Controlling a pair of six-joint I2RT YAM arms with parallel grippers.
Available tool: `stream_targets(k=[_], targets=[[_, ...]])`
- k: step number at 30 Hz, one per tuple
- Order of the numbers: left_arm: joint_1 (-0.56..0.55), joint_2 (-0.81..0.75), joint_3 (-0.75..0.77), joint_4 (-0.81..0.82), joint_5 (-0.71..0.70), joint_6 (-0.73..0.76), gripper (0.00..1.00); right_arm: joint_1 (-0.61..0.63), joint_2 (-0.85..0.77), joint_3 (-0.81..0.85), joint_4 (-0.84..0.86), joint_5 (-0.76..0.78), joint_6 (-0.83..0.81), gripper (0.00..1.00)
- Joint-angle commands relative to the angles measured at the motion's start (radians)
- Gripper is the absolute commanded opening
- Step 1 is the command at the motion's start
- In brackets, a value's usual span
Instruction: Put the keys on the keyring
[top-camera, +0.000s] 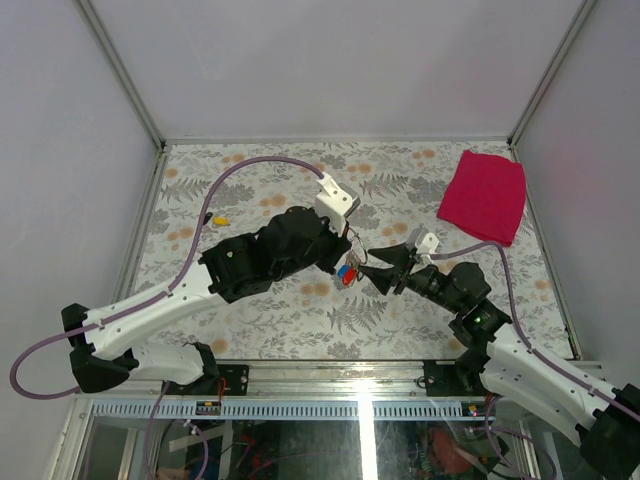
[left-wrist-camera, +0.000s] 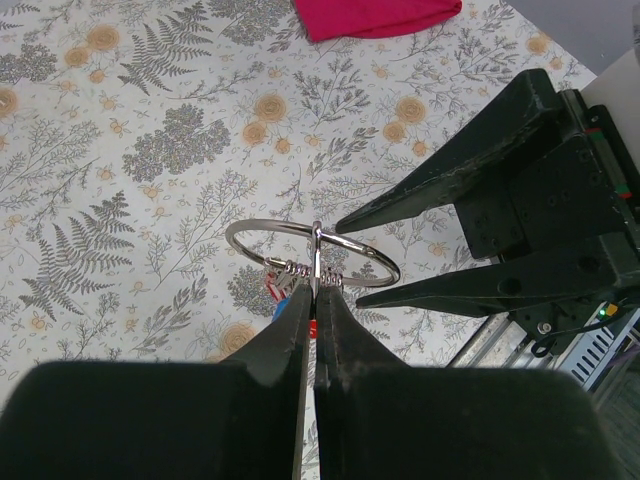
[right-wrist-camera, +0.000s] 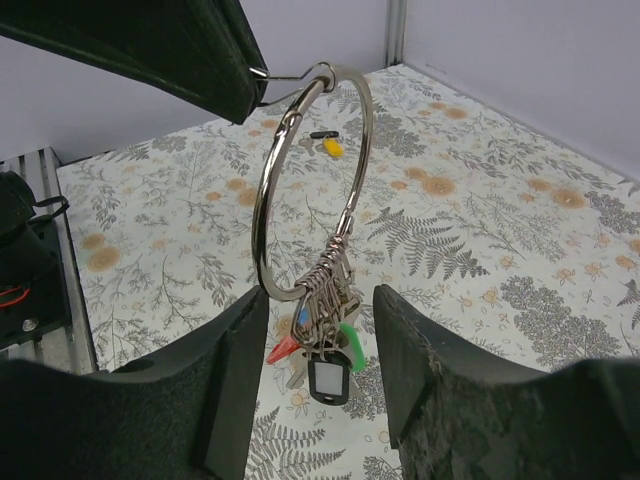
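Left fingers (left-wrist-camera: 305, 320) closed narrow, pinching the keyring (right-wrist-camera: 263, 205), a large thin silver metal loop, at its top; loop held above the floral-patterned tabletop (top-camera: 270, 325) near the middle, hanging down from the pinch. Bunch of small metal keys (right-wrist-camera: 322, 352) with red, blue, green and black plastic heads gathered on a wire coil at the loop's lowest point. Right fingers (right-wrist-camera: 420, 380) spread wide, nothing held, one on each side of the bunch; contact with loop or keys cannot be told.

One yellow-headed key (top-camera: 221, 221), with a black one beside it, noted off the loop, lying flat on the tabletop at far left, well apart from both sets of fingers; long axis judged roughly left–right in the top view, yellow head at the right end.

Relation governing the coming move: the loose keys lie to the left of the left arm's wrist, so are nearer that arm, which is occupied; the right fingers are free, but the held loop and left arm stand between them and the keys. Task judged mostly done; two keys outstanding.

Folded red cloth (top-camera: 485, 195) at far right; not involved.
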Motion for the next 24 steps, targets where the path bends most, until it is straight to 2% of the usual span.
stream_targets(k=[1, 6, 9, 16, 22, 24], targets=[[0.000, -0.007, 0.046, 0.046, -0.011, -0.008, 0.00, 0.002, 0.031, -0.012, 0.138, -0.007, 0.021, 0.52], [0.001, -0.006, 0.047, 0.046, -0.011, -0.008, 0.00, 0.003, 0.086, -0.024, 0.194, -0.014, 0.045, 0.51], [0.001, -0.007, 0.050, 0.046, -0.010, -0.008, 0.00, 0.003, 0.113, -0.027, 0.221, -0.015, 0.055, 0.47], [0.000, -0.011, 0.047, 0.038, -0.023, -0.008, 0.00, 0.003, 0.109, -0.025, 0.220, -0.015, 0.063, 0.21], [0.000, -0.020, 0.028, 0.034, -0.046, -0.003, 0.00, 0.003, 0.053, -0.004, 0.107, -0.036, 0.046, 0.03], [0.000, -0.024, 0.023, 0.034, -0.055, -0.001, 0.00, 0.003, 0.037, 0.006, 0.060, -0.047, 0.042, 0.00]])
